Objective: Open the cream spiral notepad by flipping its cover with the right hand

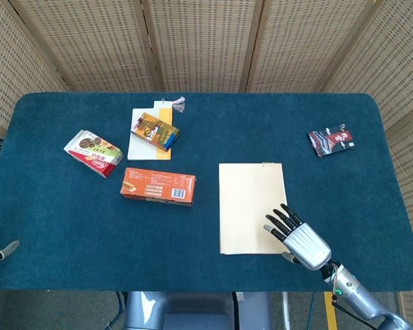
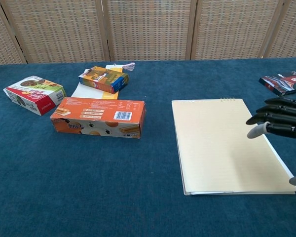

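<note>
The cream spiral notepad (image 1: pixel 251 203) lies closed and flat on the blue table, right of centre, with its spiral binding at the far edge (image 2: pixel 222 140). My right hand (image 1: pixel 297 237) is over the pad's near right corner, fingers stretched out and apart, pointing left and away. In the chest view the right hand (image 2: pixel 281 121) reaches in from the right edge, just above the pad's right side, holding nothing. Only two grey fingertips of my left hand (image 1: pixel 5 249) show at the table's near left edge.
An orange biscuit box (image 1: pixel 158 186) lies left of the pad. Further left is a red and white box (image 1: pixel 93 152). A small colourful box (image 1: pixel 155 130) rests on a white and yellow booklet. A dark red packet (image 1: pixel 330 143) sits at the far right. Wicker screens stand behind.
</note>
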### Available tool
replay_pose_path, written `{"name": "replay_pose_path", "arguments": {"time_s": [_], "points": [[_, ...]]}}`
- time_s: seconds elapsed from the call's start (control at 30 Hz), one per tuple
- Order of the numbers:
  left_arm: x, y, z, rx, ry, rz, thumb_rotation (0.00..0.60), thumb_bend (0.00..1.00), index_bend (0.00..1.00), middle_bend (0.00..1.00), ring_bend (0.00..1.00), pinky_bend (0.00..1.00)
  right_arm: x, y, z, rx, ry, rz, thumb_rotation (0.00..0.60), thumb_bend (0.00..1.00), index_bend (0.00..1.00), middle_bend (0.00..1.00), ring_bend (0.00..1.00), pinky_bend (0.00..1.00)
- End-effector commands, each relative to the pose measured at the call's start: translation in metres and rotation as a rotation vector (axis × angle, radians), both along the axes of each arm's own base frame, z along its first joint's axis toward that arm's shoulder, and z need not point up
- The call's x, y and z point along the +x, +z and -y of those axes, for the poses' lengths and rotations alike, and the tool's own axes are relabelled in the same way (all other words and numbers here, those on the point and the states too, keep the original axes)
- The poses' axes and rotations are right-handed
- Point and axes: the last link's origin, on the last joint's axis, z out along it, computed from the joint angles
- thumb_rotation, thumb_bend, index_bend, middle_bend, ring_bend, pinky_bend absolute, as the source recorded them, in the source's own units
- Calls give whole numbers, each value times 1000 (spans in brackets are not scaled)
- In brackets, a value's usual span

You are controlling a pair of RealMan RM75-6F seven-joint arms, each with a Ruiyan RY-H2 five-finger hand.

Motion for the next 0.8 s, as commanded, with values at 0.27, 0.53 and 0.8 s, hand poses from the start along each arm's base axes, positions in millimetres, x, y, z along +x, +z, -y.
{"name": "replay_pose_path", "arguments": {"time_s": [0.27, 0.53, 0.8], "points": [[2, -3, 0, -11, -1, -5, 600, 0, 0, 0, 0, 0, -8, -20, -5, 12, 11, -61, 600, 156, 228, 168, 113, 37], [2, -3, 0, -13, -2, -7, 600, 0, 0, 0, 0, 0, -11, -28, -7, 23, 7, -74, 600, 245, 229, 168, 113, 37], [2, -4, 0, -18, -1, -8, 600, 0, 0, 0, 0, 0, -13, -35, -8, 34, 3, -72, 600, 311, 229, 168, 112, 37]]}}
